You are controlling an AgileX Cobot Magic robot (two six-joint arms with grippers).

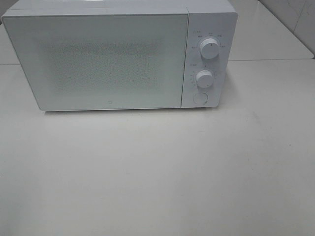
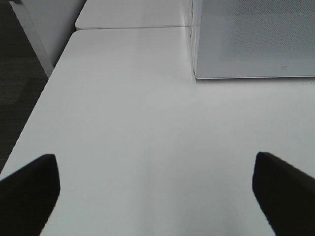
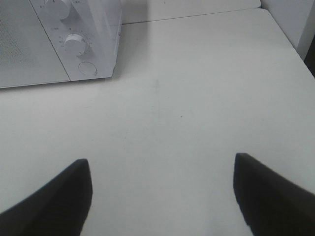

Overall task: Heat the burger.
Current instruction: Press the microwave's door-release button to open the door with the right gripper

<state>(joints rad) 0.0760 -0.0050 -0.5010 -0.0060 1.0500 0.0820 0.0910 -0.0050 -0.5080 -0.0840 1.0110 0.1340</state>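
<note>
Trouble starts with the burger, which shows in neither the high view nor either wrist view. The speckled door (image 1: 98, 61) of the microwave (image 1: 206, 19) is shut and too cloudy to see through, so I cannot tell whether the burger sits inside. If the oven is started on a guess, it may run empty. If the burger lies somewhere off the near edge of the counter (image 1: 157, 172), an arm would be reaching blind.

The left claw (image 2: 155, 164) hangs spread wide over bare counter, near the microwave's left front corner, gripping nothing. The right claw (image 3: 161, 164) likewise stands open and empty, out in front of the control panel on the right. Neither shows in the high view.

The round button (image 1: 199, 98) sits just below the lower knob (image 1: 204, 78). A wide-open claw pressing it could catch that knob, or the upper knob (image 1: 209, 49), and change a setting. The microwave looks unanchored, so a hard push there may slide it toward the far side.
</note>
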